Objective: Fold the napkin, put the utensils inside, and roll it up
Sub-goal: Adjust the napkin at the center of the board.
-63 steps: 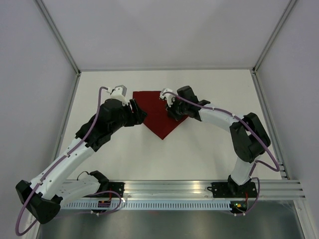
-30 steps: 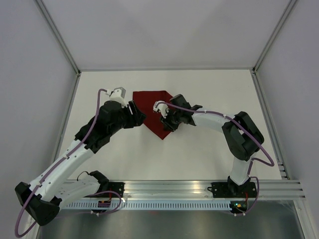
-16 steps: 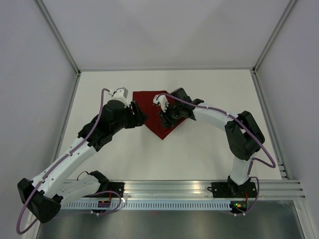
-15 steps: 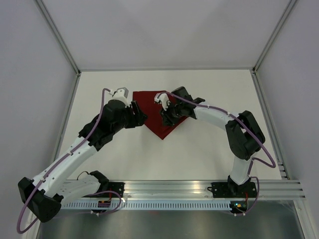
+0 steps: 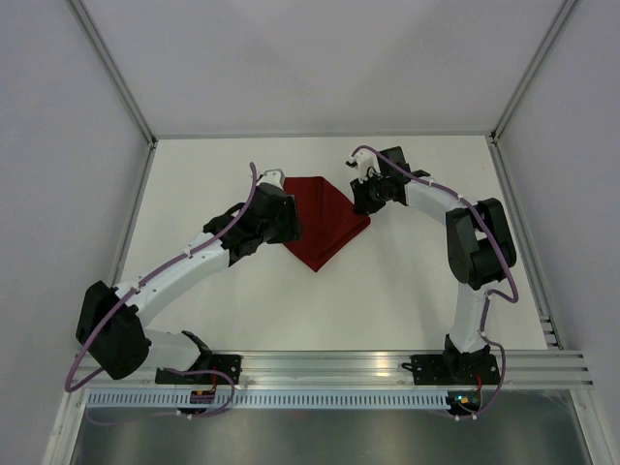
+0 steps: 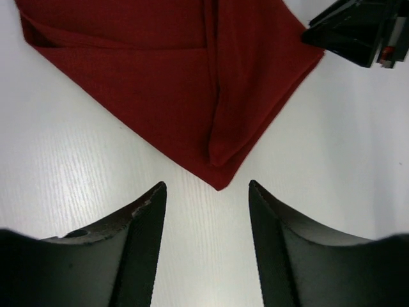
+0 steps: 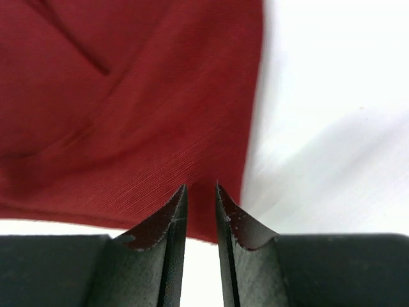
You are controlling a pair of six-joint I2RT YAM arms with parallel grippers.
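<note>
Napkin (image 5: 325, 221) lies flat on the white counter (image 5: 407, 291), in the far central area, between the two tools. It is folded into a compact, layered shape with one corner pointing toward the arm bases. A fold edge runs from the far side down toward that corner. Left tool (image 5: 289, 225) is positioned at the napkin's left edge. In the left wrist view its fingers (image 6: 144, 217) are spread wide apart and hold nothing, and the near corner of the cloth appears in the gap between the fingertips. Right tool (image 5: 368, 197) is positioned at the napkin's far right edge. In the right wrist view its fingers (image 7: 169, 217) stand almost together, leaving only a narrow slit, with the tips over the red cloth just inside its right-hand edge. Bare counter shows beyond that edge. Whether any cloth is caught between the tips cannot be determined. Both arms reach inward from the outer sides of the counter.
</note>
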